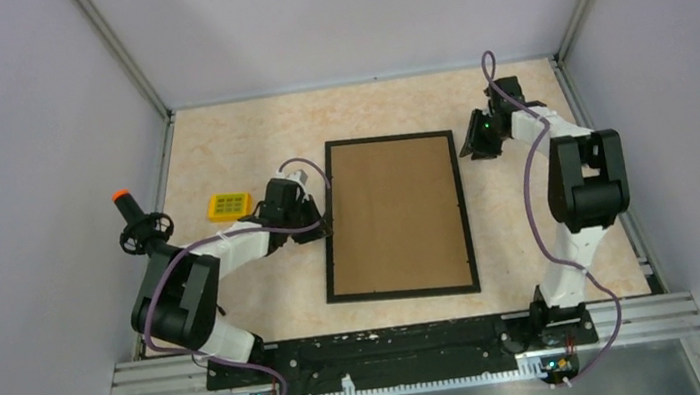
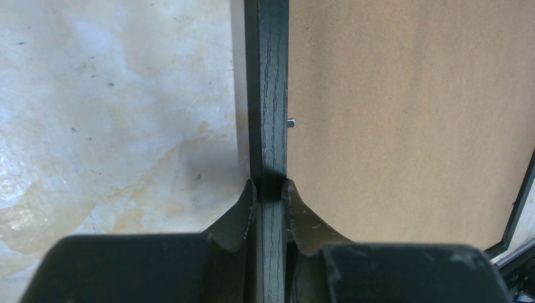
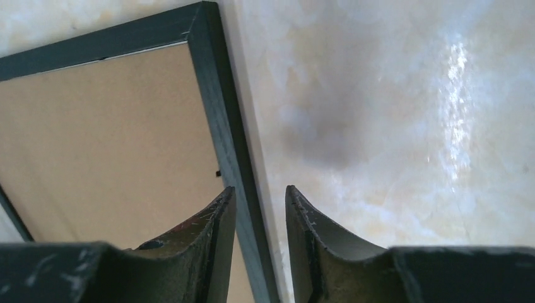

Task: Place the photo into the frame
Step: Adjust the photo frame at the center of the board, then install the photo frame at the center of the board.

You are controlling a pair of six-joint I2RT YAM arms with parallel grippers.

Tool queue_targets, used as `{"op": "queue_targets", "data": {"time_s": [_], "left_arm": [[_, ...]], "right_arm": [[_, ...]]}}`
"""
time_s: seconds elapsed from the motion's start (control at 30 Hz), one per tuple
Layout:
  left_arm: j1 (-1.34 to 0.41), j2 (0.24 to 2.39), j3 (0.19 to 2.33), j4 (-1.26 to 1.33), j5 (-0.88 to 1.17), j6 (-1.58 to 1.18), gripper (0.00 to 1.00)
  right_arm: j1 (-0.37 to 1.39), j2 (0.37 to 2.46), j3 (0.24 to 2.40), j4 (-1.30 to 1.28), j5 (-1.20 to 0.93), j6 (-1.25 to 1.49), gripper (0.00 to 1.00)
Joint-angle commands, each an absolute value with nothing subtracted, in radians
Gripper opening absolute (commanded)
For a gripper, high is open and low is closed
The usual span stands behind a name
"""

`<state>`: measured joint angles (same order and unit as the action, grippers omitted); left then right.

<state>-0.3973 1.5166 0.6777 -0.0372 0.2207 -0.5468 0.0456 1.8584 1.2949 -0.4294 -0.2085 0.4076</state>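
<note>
Two arms stand at the near edge of the worktop (image 1: 502, 239). Frame (image 2: 268, 76) lies flat mid-worktop, long sides running near to far, w/ a brown board (image 1: 397, 217) filling its opening. L hand (image 2: 271, 186) sits about halfway along the left rail, fingers (image 2: 243, 214) pressed on both sides of the rail, pinching it. A small metal tab (image 2: 290, 123) pokes from the rail's inner edge over the board just beyond. Left of that hand are a yellow block (image 1: 228, 205) and an orange-capped black item (image 1: 133, 224), both well apart from the frame. Farther back, R hand (image 3: 258, 189) is just right of the right rail near the far-right corner, fingers spread. Prob. not touching the rail, but hard to tell.
</note>
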Motion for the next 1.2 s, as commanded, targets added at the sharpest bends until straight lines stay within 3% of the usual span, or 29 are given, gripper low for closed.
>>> {"op": "queue_targets", "data": {"time_s": [0.0, 0.43, 1.17], "left_arm": [[-0.408, 1.574, 0.673, -0.076, 0.212, -0.545, 0.00], [-0.408, 1.572, 0.663, -0.066, 0.211, -0.546, 0.00], [-0.407, 1.567, 0.659, -0.058, 0.216, -0.544, 0.00]], "right_arm": [[0.042, 1.937, 1.407, -0.497, -0.251, 0.331, 0.34], [0.046, 2.038, 1.459, -0.462, -0.297, 0.313, 0.31], [0.102, 2.020, 1.394, -0.465, -0.252, 0.278, 0.28]]}}
